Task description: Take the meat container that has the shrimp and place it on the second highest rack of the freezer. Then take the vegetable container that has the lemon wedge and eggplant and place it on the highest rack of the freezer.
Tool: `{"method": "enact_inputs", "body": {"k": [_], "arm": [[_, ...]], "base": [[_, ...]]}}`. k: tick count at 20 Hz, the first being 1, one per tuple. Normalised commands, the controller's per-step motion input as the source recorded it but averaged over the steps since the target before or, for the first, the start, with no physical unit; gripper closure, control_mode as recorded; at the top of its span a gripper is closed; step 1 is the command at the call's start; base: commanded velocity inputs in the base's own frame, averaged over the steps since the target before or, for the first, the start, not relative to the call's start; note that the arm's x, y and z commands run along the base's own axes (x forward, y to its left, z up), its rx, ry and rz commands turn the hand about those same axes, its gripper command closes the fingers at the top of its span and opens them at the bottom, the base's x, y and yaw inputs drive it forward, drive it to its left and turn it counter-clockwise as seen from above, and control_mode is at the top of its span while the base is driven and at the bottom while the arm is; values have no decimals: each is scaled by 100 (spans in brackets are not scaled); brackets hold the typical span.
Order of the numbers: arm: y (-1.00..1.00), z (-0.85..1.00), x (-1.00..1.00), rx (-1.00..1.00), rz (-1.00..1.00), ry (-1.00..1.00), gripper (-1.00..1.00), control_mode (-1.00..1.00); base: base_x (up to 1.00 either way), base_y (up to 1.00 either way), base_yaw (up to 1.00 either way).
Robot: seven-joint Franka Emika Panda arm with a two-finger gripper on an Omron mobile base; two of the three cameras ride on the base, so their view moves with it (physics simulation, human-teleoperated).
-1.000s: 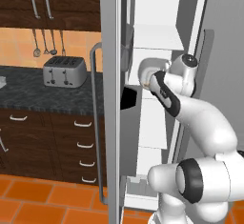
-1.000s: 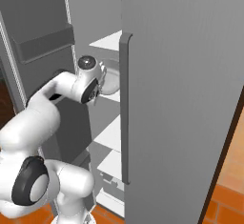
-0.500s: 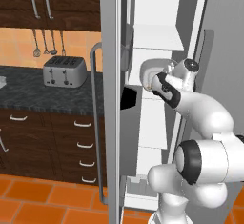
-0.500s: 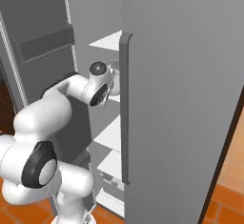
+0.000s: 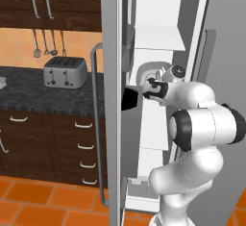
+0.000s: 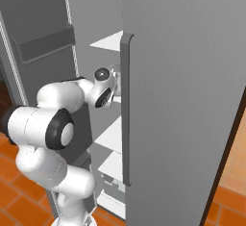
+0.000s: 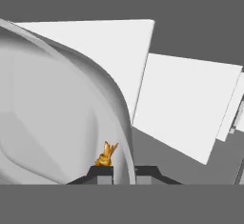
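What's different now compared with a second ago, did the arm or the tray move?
The arm has reached out over the last second: its elbow swung up and away from the base cameras, while the wrist stayed inside the freezer at about the same shelf height. The end effector stays shut on the rim of the meat container, with the shrimp inside. The freezer door, toaster and counter are unchanged.

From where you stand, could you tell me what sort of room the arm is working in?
It looks like a home kitchen, computer-rendered. A silver four-slot toaster sits on a dark speckled stone counter, metal utensils hang on the orange tiled wall, and a tall grey fridge-freezer with white shelves stands open.
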Motion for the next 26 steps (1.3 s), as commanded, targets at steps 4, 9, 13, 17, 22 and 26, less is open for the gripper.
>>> {"method": "enact_inputs", "body": {"k": [4, 9, 13, 17, 22, 26], "arm": [[-4, -33, 79, -6, 7, 0, 100, -100], [-8, -48, 78, -8, 3, 0, 100, -100], [0, -63, 44, -12, 2, 0, 100, -100], [0, -56, 37, -11, 0, 0, 100, -100], [7, 8, 9, -3, 0, -4, -100, -100], [3, 77, -69, 0, 1, -11, -100, -100]], "base": [[0, 0, 0], [0, 0, 0], [0, 0, 0], [0, 0, 0], [0, 0, 0], [0, 0, 0]]}}
